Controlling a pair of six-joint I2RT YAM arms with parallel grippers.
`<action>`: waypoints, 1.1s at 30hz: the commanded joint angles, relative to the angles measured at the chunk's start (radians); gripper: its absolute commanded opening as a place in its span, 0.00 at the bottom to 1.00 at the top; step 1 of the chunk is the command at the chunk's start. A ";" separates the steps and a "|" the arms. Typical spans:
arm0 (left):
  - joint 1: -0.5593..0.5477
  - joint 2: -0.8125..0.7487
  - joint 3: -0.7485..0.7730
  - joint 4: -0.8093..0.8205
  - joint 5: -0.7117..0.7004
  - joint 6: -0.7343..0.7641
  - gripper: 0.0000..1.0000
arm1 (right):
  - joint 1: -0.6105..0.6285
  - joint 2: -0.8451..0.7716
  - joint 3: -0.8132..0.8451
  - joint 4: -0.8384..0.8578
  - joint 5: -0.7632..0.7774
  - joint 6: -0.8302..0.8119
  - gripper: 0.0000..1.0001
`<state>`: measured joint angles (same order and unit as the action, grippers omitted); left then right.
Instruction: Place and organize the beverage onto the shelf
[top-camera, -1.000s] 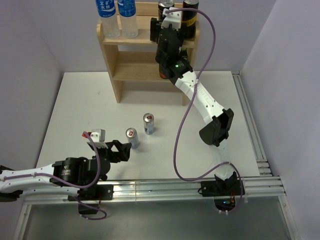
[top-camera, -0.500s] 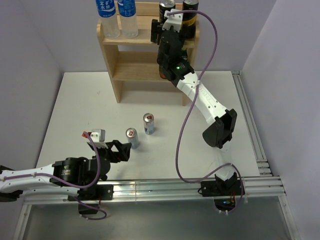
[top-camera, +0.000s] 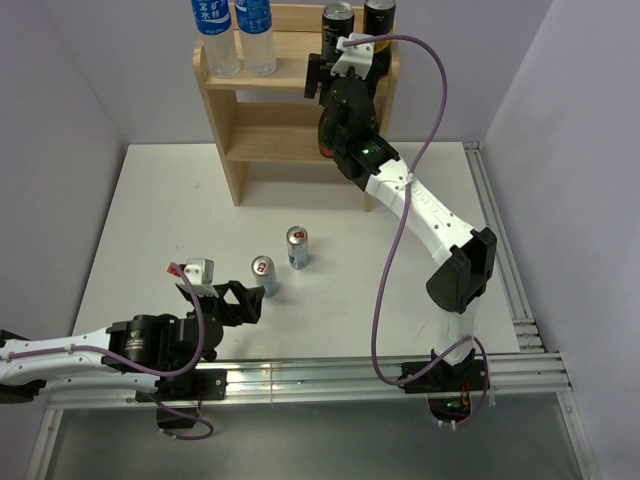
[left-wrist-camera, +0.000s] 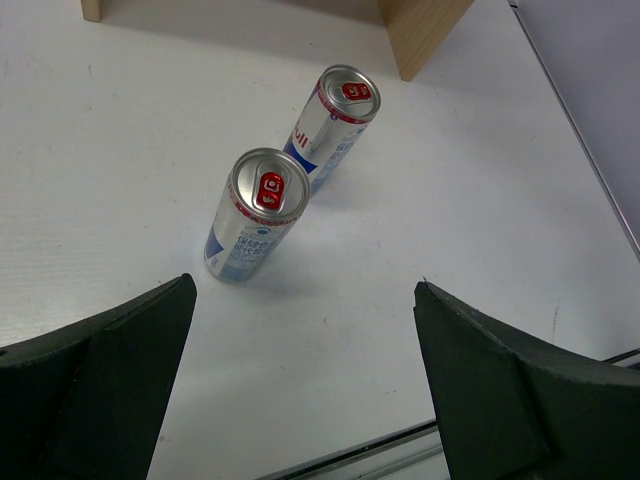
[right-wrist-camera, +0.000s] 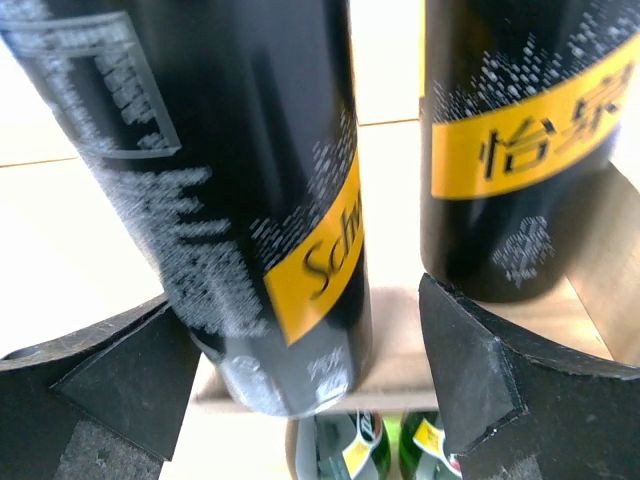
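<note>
The right arm, in the middle of the top view, has white tubes, black joints and a small green light. The left arm, lower left, matches it. A purple cable loops along each.

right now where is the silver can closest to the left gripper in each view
Top external: silver can, near the front of the table, left of centre.
Left wrist: same silver can, centre-left, upright.
Right wrist: not in it.
Shared landmark: second silver can just beyond it, in both those views.
</note>
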<state>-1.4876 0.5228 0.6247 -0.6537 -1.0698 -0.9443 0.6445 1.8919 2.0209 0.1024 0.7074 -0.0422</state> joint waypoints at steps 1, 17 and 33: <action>-0.008 -0.001 -0.003 0.025 -0.001 0.015 0.98 | 0.020 -0.030 -0.071 -0.032 0.020 0.025 0.90; -0.008 -0.004 -0.003 0.025 -0.002 0.015 0.98 | 0.050 -0.048 -0.108 -0.049 0.040 0.039 0.89; -0.007 0.002 -0.002 0.022 -0.002 0.015 0.98 | 0.115 -0.201 -0.369 0.002 0.082 0.094 0.89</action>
<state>-1.4891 0.5236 0.6247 -0.6540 -1.0702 -0.9443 0.7376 1.7607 1.7023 0.1242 0.7444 0.0116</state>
